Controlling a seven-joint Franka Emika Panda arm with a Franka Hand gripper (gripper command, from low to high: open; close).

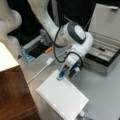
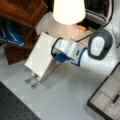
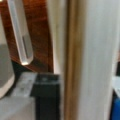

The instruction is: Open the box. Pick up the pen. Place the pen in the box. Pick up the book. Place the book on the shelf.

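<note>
— Leftmost in a front view, what is seen?
— Firstly the shelf [image 1: 12, 95], its dark wood topped by a pale board, is seen at the left edge. A white cable [image 1: 41, 70] and a small orange object [image 1: 48, 50] are found beyond it on the grey surface [image 1: 105, 92].

— And further right?
— The book [image 1: 63, 97] is seen near the middle, with the hand [image 1: 67, 74] set at its far edge. The box [image 1: 105, 53] is shown at the right, lid raised, with the pen [image 1: 101, 49] lying inside on the lining.

— How is the hand held?
— In a front view the book [image 2: 40, 56] is seen tilted up off the surface, one edge caught in the hand [image 2: 57, 57]. In the wrist view a black fingertip [image 3: 46, 97] is pressed against the book's [image 3: 95, 60] edge, so the hand is clamped on it.
</note>
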